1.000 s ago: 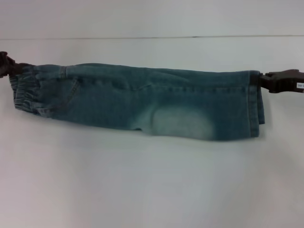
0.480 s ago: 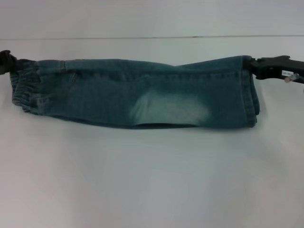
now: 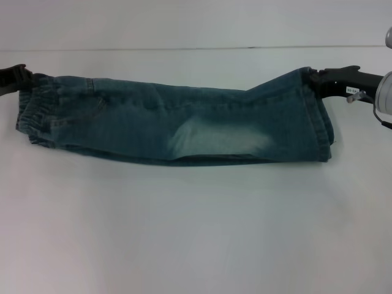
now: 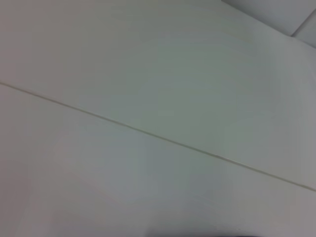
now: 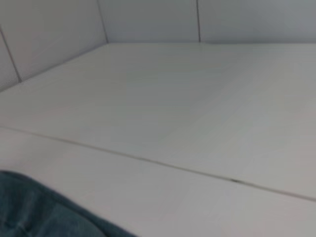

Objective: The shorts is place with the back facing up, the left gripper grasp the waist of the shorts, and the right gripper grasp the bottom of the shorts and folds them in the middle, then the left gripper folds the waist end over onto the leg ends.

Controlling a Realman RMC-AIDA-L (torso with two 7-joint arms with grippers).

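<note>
The blue-green denim shorts lie folded lengthwise in a long strip across the white table, a faded pale patch facing up. At the far left, the gathered waist has its far corner in my left gripper, which is shut on it. My right gripper, black with a small white label, is shut on the far corner of the bottom and holds that corner slightly raised. A corner of the shorts also shows in the right wrist view. The left wrist view holds only table surface.
The white table stretches bare in front of the shorts. A thin seam runs across it behind them. The silver wrist of my right arm sits at the right edge.
Both grippers have shifted the shorts' far edge away from me and slightly inward. The hem corner sank slightly, the strip settled flatter, and the right silver wrist came into view.
</note>
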